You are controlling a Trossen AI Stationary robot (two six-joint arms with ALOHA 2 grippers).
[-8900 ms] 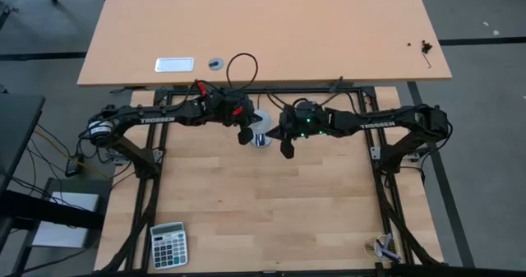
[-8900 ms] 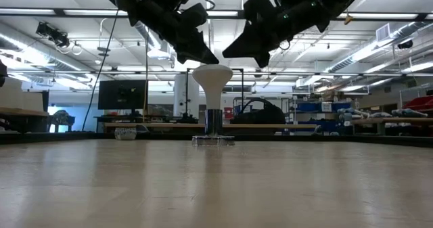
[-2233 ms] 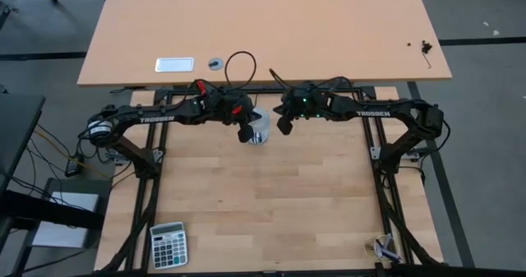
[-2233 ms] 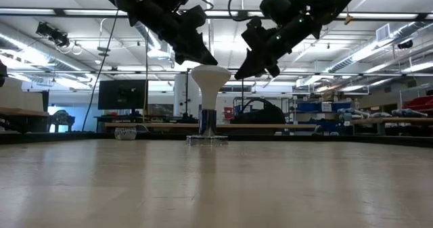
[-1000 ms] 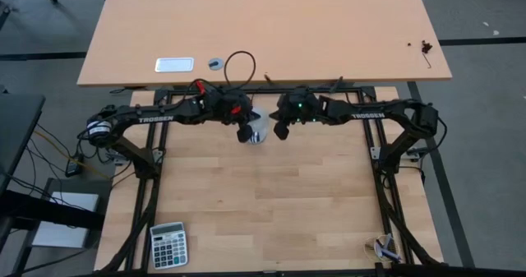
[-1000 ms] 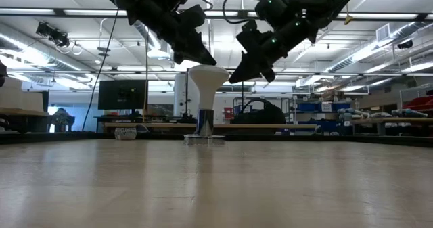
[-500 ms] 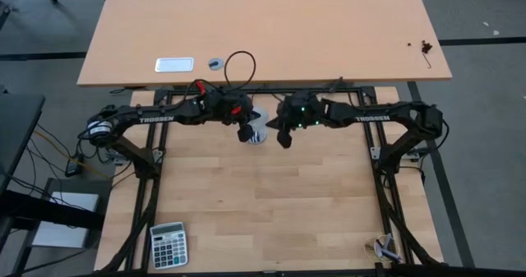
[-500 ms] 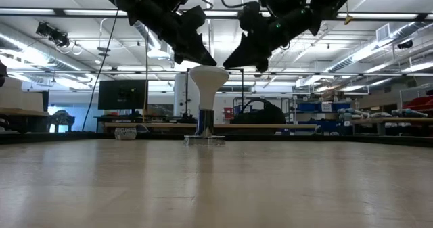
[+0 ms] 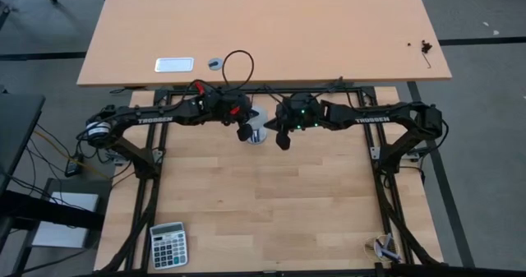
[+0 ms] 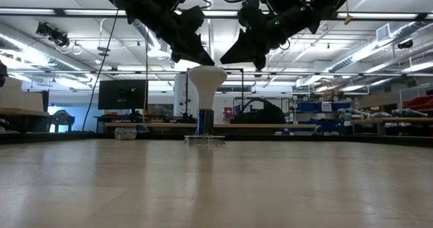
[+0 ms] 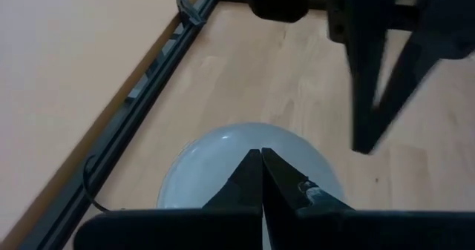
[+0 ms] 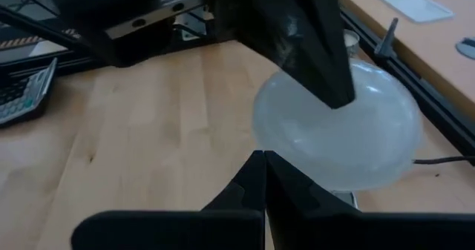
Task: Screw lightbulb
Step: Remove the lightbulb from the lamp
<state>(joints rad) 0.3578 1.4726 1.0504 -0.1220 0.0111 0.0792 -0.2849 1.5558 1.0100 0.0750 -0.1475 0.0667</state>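
Note:
The white lightbulb [image 10: 206,80] stands upright, dome face up. Its screw base is in a dark socket [image 10: 204,122] on a round silver disc [image 10: 204,139] at the table's far middle. It also shows in the high view [image 9: 260,126]. My left gripper [image 10: 208,61] is shut and hovers at the top of the dome [image 11: 223,168], on its left side. My right gripper [image 10: 228,61] is shut, just above and to the right of the dome's rim [image 12: 297,142], apart from it. My left gripper's shut fingertips [image 12: 338,94] stand at the bulb's dome face [image 12: 364,124]. They slant down from the table's left. I cannot tell whether they touch it.
A thin black cord [image 9: 238,62] loops from the socket toward the far tan table [image 9: 329,30]. That table holds a white plate [image 9: 174,64] and a small disc [image 9: 215,62]. A calculator [image 9: 168,244] lies at the near left corner, and a small metal item [image 9: 385,248] at the near right.
My right gripper has shifted a little toward the table's far edge, staying shut. The bulb stays upright in its socket.

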